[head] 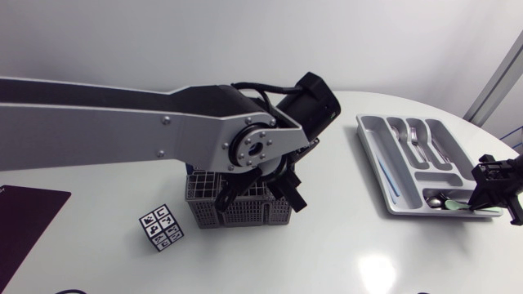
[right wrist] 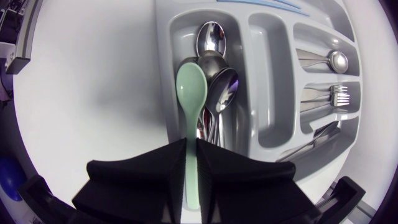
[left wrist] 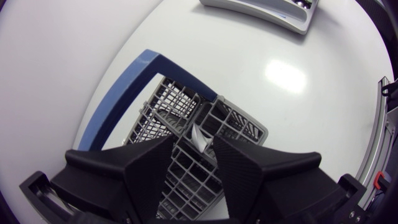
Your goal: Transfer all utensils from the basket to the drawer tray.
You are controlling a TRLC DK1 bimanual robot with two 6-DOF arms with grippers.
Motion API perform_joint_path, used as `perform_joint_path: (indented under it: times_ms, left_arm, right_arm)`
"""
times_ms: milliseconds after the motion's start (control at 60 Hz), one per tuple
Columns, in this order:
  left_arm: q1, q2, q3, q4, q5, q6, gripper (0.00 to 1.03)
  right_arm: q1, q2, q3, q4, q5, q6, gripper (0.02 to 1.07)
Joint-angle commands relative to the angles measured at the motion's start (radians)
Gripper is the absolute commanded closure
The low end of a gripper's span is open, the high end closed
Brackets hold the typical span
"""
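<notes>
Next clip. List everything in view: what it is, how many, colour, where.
Basket: one, grey, mid-table.
Utensil: one, pale, standing in basket.
Tray: one, grey, table's right side.
Green spoon: one, held over tray's spoon compartment.
Metal spoons: at least three, silver, in that compartment.
Other cutlery: several, silver, further compartments.
Sticks: two, blue, tray's narrow slot.
Cube: one, black-and-white, left of basket.
Mat: one, dark, table's left edge.
Strip: one, blue, beside basket.
Left pincer: black, open, over basket around utensil.
Right pincer: black, shut on green spoon.
</notes>
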Motion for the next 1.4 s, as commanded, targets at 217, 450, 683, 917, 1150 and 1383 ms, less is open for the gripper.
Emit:
perform_joint_path:
  times_ms: [217, 450, 683, 917, 1150, 1383]
  left_arm:
    - [-0.002, 0.010, -0.013, -0.006, 0.004, -0.005, 0.57]
    - [-0.001, 0.007, -0.015, -0.006, 0.004, -0.005, 0.57]
    - [-0.001, 0.001, -0.013, -0.006, 0.004, -0.005, 0.57]
    - [0.007, 0.002, 0.003, -0.006, 0.007, -0.013, 0.57]
    - [0.036, 0.005, 0.016, -0.008, 0.053, -0.019, 0.57]
    - [0.059, 0.015, 0.033, -0.011, 0.095, -0.033, 0.57]
  right_arm:
    - [0.038, -0.039, -0.090, 0.059, -0.004, -0.056, 1.01]
    - [-0.001, -0.154, -0.168, 0.223, -0.173, -0.048, 0.05]
    - [-0.078, -0.200, -0.021, 0.053, -0.343, 0.018, 0.05]
    - [-0.132, -0.183, 0.146, -0.223, -0.621, 0.220, 0.05]
    - [-0.135, -0.174, 0.128, -0.418, -0.773, 0.285, 0.05]
    - [-0.120, -0.192, 0.034, -0.562, -0.895, 0.280, 0.05]
